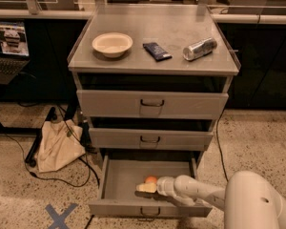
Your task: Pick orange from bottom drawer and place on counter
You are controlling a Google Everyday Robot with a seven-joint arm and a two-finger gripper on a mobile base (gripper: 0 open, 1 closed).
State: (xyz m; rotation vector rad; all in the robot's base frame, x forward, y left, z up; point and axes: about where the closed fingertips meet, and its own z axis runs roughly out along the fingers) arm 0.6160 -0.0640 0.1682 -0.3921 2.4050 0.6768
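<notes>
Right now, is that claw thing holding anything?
Gripper: inside the open grey metal bottom drawer, beside the small round orange; holding nothing, open or closed cannot be told.

Gripper [147, 187] is sitting inside the bottom drawer [117, 175] just to the right of the orange [151, 179]; contact between them is not resolving. Robot body [257, 204] is running off the lower right edge, and the laptop [5, 56] off the left.
</notes>
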